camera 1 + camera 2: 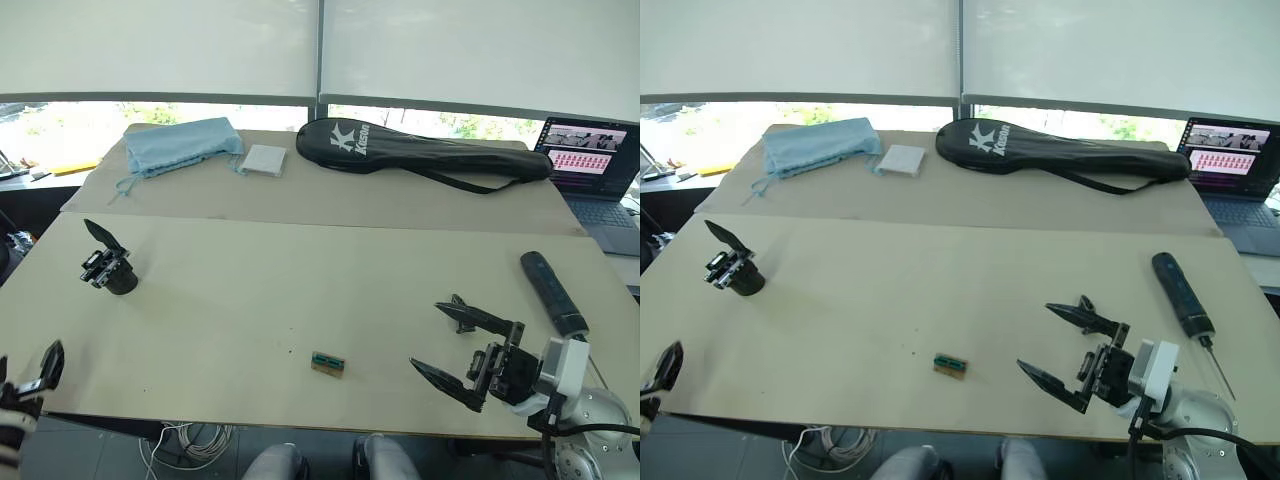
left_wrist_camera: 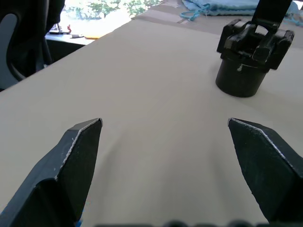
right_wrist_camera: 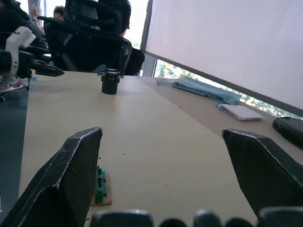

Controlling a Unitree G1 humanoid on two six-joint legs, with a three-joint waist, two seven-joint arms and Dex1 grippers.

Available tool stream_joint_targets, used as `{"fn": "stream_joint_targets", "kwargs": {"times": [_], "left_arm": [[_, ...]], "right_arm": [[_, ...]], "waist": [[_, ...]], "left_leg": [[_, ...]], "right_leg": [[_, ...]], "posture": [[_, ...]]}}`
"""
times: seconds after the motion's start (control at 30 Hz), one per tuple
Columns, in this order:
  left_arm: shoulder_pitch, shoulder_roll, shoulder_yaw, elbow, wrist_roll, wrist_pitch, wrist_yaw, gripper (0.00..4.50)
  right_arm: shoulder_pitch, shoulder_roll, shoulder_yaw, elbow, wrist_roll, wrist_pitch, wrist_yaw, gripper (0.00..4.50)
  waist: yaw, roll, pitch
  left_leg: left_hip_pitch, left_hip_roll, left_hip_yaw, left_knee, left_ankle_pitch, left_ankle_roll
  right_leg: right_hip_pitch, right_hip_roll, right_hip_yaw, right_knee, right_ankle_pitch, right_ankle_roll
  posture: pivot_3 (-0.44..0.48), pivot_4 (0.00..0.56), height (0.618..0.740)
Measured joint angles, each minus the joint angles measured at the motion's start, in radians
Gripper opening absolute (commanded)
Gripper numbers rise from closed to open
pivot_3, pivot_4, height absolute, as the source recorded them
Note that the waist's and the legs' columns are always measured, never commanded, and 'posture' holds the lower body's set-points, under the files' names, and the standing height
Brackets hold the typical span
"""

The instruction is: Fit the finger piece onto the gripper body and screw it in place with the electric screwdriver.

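The gripper body [image 1: 108,268] stands at the left of the near table, a black stubby block with one pointed finger sticking up and back. It lies just ahead of my left gripper [image 2: 164,121], which is open and empty at the table's front left corner. The electric screwdriver [image 1: 552,292] lies on the right side of the table, its bit pointing toward the front edge. Left of it and nearer the front, my right gripper [image 1: 425,335] hovers well above the table, open and empty. The finger piece lies on the table, partly hidden by my right gripper.
A small green-and-tan block [image 1: 328,363] lies near the front edge, left of the right gripper. On the far table are a black racket bag [image 1: 420,150], a blue cloth pouch [image 1: 180,145] and a white pad [image 1: 263,160]. A laptop [image 1: 595,170] stands at the far right.
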Motion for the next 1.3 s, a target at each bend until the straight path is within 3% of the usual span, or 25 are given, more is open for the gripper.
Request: {"fn": "stream_joint_targets", "kwargs": {"times": [0.33, 0.7, 1.03, 1.13, 1.23, 1.3], "left_arm": [[-0.196, 0.044, -0.2, 0.069, 0.145, 0.086, 0.06, 4.5], [-0.388, 0.054, -0.269, 0.309, 0.247, 0.019, 0.079, 4.5], [-0.513, 0.066, -0.329, 0.515, 0.31, -0.156, 0.048, 4.5], [-0.53, 0.067, -0.338, 0.552, 0.319, -0.185, 0.052, 3.65], [-0.541, 0.067, -0.34, 0.586, 0.329, -0.213, 0.064, 2.26], [-0.541, 0.067, -0.339, 0.6, 0.329, -0.231, 0.061, 2.28]], "right_arm": [[-0.002, 0.0, -0.017, 0.101, 0.015, -0.067, 0.072, 4.45], [0.047, 0.005, -0.033, 0.112, 0.017, -0.119, 0.1, 4.45], [0.057, 0.009, -0.029, 0.094, -0.006, -0.124, 0.048, 4.45], [0.048, 0.009, -0.023, 0.085, -0.015, -0.124, 0.032, 4.5], [0.029, 0.008, -0.016, 0.08, -0.017, -0.124, 0.017, 4.5], [0.024, 0.006, -0.016, 0.078, -0.017, -0.123, 0.008, 4.5]], "waist": [[-0.015, 0.0, 0.0], [-0.01, 0.0, 0.0], [-0.01, 0.001, 0.0], [-0.006, 0.003, -0.001], [-0.005, 0.006, -0.003], [-0.007, 0.008, -0.004]], "left_leg": [[0.001, -0.001, 0.0, -0.001, 0.001, -0.001], [0.0, -0.001, 0.0, -0.001, 0.001, -0.002], [0.001, -0.001, 0.0, -0.001, 0.001, -0.002], [0.001, -0.001, 0.0, -0.001, 0.001, -0.002], [0.002, -0.001, 0.0, -0.001, 0.001, -0.002], [0.002, -0.001, 0.0, -0.001, 0.001, -0.002]], "right_leg": [[0.003, 0.001, 0.0, 0.0, 0.0, 0.0], [0.003, 0.0, 0.0, 0.0, 0.0, 0.0], [0.003, 0.0, 0.0, 0.001, 0.0, 0.0], [0.003, -0.001, 0.0, 0.001, 0.0, 0.0], [0.004, -0.001, 0.0, 0.001, 0.0, 0.0], [0.004, -0.001, 0.0, 0.001, 0.0, 0.0]], "posture": [[0.0, 0.15, 0.74], [0.0, 0.15, 0.74], [0.0, 0.15, 0.74], [0.0, 0.15, 0.74], [0.0, 0.15, 0.74], [0.0, 0.15, 0.74]]}}
